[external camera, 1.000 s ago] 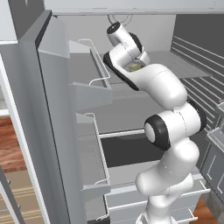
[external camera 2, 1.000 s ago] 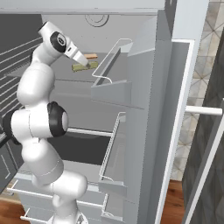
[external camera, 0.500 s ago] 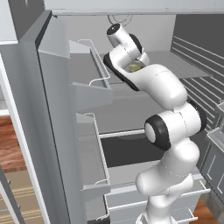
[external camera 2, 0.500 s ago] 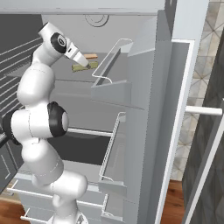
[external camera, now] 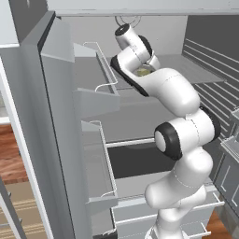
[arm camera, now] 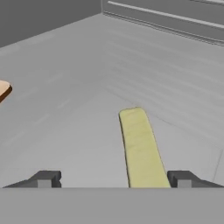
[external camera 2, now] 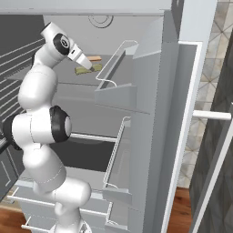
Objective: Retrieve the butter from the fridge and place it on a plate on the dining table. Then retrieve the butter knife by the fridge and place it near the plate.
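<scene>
Hand view: butter point(arm camera: 142, 151) on grey fridge shelf point(arm camera: 70, 131)

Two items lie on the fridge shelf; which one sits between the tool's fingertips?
The butter, the olive-yellow stick running between the open tool tips. The orange-brown item lies off to one side.

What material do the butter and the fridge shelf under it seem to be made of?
The butter: a soft, matte, pale olive-yellow stick with rounded edges and no wrapper visible. The fridge shelf: smooth see-through grey, probably glass or clear plastic; the rendering leaves this open.
</scene>
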Controlling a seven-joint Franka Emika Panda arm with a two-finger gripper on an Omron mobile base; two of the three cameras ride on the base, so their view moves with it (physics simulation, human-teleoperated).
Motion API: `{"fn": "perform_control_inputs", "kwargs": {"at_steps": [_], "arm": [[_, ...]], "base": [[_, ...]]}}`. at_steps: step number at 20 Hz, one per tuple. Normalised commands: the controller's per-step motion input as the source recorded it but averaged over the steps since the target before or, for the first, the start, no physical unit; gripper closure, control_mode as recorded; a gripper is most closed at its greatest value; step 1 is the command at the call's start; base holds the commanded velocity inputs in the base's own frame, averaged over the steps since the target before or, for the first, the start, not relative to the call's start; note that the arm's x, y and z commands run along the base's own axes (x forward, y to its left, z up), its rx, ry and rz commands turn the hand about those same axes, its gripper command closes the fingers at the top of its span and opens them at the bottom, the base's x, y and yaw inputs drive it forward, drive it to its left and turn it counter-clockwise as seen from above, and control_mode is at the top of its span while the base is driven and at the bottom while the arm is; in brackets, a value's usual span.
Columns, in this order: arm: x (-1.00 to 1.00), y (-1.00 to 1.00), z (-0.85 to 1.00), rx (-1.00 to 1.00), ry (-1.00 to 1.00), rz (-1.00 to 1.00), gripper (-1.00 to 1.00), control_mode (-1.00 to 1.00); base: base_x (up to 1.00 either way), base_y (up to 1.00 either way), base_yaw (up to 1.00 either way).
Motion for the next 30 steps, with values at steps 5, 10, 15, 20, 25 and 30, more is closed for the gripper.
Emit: {"fn": "perform_control_inputs", "kwargs": {"at_steps": [5, 10, 15, 20, 25, 30], "arm": [[0.03, 0.0, -0.16, 0.01, -0.02, 0.0, 1.0, -1.0], [0.04, 0.0, -0.04, 0.0, -0.08, 0.0, 1.0, -1.0], [0.04, 0.0, 0.0, 0.0, -0.03, 0.0, 1.0, -1.0], [0.0, 0.0, 0.0, 0.0, 0.03, 0.05, 1.0, -1.0], [0.0, -0.03, 0.01, 0.01, 0.09, 0.17, 1.0, -1.0], [0.0, -0.02, 0.0, 0.0, 0.01, 0.22, 1.0, -1.0]], "base": [[0.0, 0.0, 0.0], [0.0, 0.0, 0.0], [0.0, 0.0, 0.0], [0.0, 0.0, 0.0], [0.0, 0.0, 0.0], [0.0, 0.0, 0.0]]}}
